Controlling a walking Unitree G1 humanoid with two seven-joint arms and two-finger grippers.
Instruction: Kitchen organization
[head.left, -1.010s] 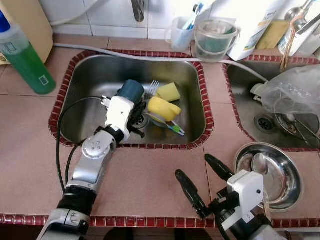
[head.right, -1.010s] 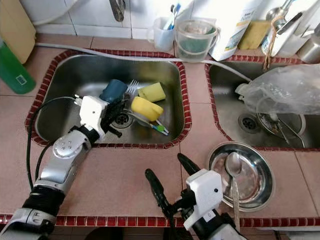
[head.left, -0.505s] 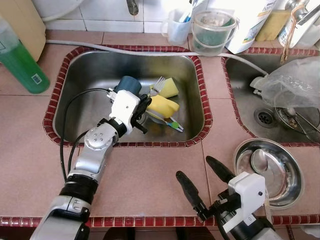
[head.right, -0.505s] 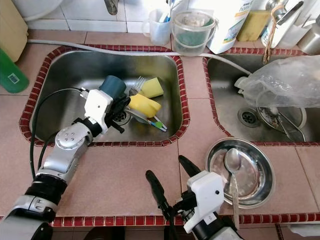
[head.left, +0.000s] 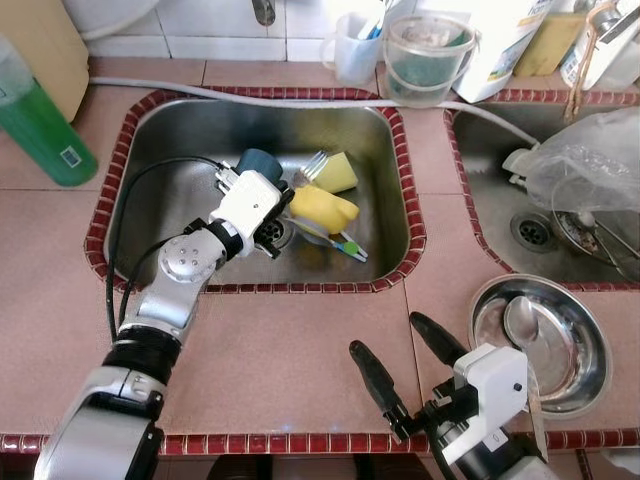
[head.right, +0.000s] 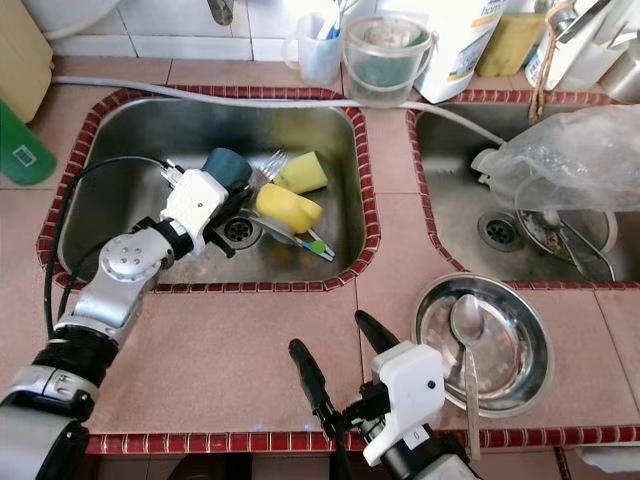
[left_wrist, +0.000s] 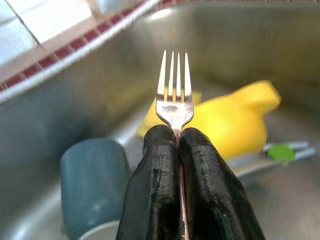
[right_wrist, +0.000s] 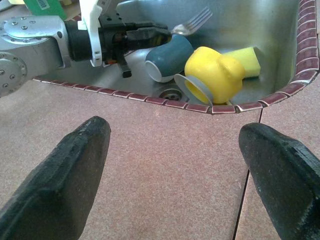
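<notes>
Silver arms, white wrist housings, black cable, black-fingered left gripper (left_wrist: 177, 150).

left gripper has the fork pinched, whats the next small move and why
Probably lift the fork straight up out of the sink: the left gripper is shut on its handle, and the teal cup and yellow cup lie close beside it.

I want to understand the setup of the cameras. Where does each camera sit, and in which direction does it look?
Left and right eye views: on the head, looking down at the sink and counter; both silver arms show.
Left wrist view: on the left wrist, looking along the left gripper shut on the fork.
Right wrist view: on the right wrist, looking across the counter between the open right gripper fingers.
Shared: fork, teal cup, yellow cup.
</notes>
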